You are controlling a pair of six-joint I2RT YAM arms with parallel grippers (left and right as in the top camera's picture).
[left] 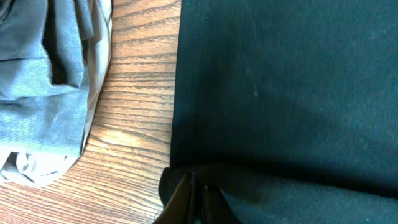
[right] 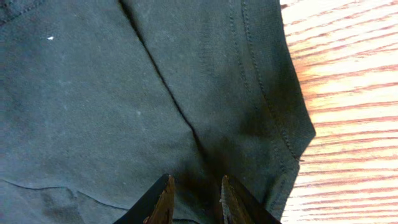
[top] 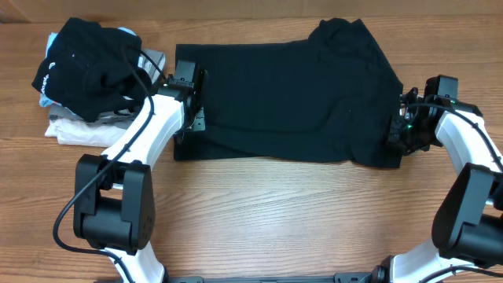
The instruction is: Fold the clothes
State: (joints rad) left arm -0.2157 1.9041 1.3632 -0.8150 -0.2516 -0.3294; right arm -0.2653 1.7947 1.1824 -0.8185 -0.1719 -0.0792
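Pinching black shirt at left edge with left gripper, clamped tight; straddling lower-right corner with right gripper, narrow (cloth between fingers). Spread flat mid-frame.

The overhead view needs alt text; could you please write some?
A black T-shirt lies spread across a wooden table, the left gripper at one end and the right gripper at the other. A pile of garments sits beside the left gripper.
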